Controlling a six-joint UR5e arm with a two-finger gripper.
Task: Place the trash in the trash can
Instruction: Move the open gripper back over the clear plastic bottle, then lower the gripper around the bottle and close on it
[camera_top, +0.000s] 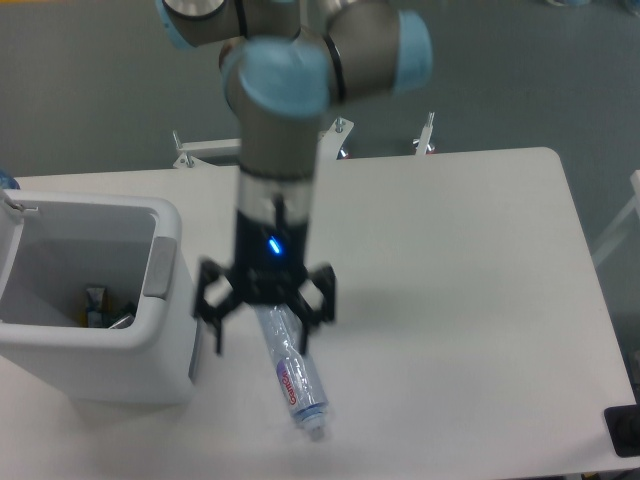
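Note:
The clear crushed bottle (296, 378) with its red-purple label lies on the white table, cap end toward the front edge. My gripper (262, 338) hangs over the bottle's upper end, open, with one finger on each side and nothing held. The white trash can (100, 372) stands at the left edge of the table, apart from the gripper. Deep inside it a small piece of trash with green marks (94, 300) lies on the grey bottom.
The arm's column rises from the gripper toward the back and hides the robot's pedestal. Metal brackets (426, 134) stick up behind the table's far edge. A dark object (624, 430) sits at the front right corner.

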